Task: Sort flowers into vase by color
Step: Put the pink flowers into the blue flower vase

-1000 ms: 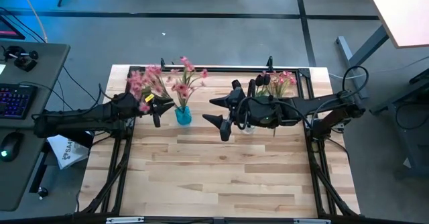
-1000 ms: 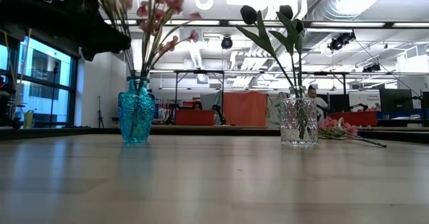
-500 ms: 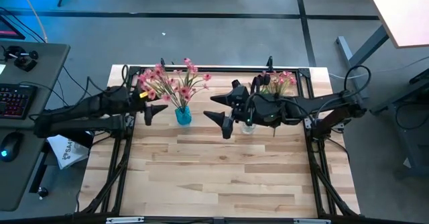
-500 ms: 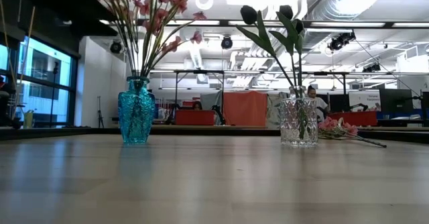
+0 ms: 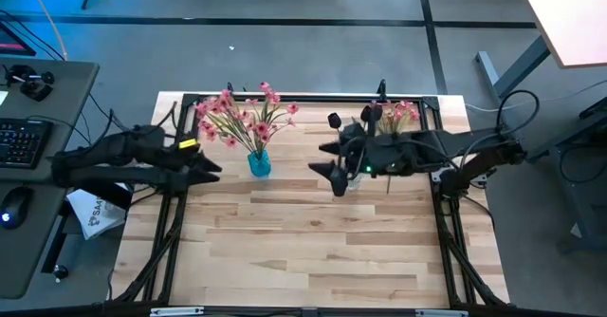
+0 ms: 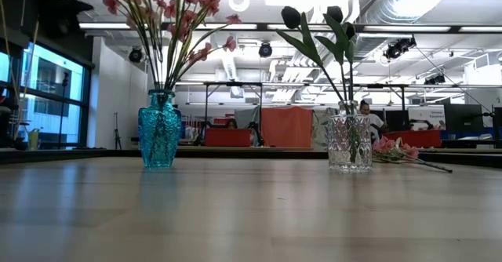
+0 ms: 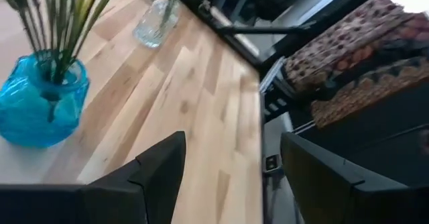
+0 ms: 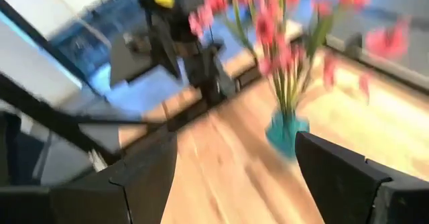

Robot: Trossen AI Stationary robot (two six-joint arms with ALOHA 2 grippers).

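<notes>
The surface (image 5: 313,251) is pale wood in long planks with a dark metal frame along its edges. Near its far edge, toward the left, stands a blue vase (image 5: 259,163) of faceted, ribbed glass, narrow at the neck and swelling below. It holds the pink flowers (image 5: 242,118): thin green stems fanning out into small soft blossoms. Toward the far edge at mid-right stands a clear vase (image 6: 350,143) of cut, diamond-patterned glass, holding near-black tulips (image 6: 314,19) with smooth pointed green leaves. More pink sprays (image 5: 396,114) lie flat by the far right corner.

The left end effector (image 5: 202,172) hangs over the surface's left edge, just beside the blue vase and apart from it; its two flat dark fingers (image 7: 161,167) stand wide with nothing between them. The right end effector (image 5: 334,173) hovers close by the clear vase, on its left side, well apart from the blue vase; its blocky fingers (image 8: 338,167) are also spread wide and empty. The loose sprays lie behind it, nearer the far edge.
</notes>
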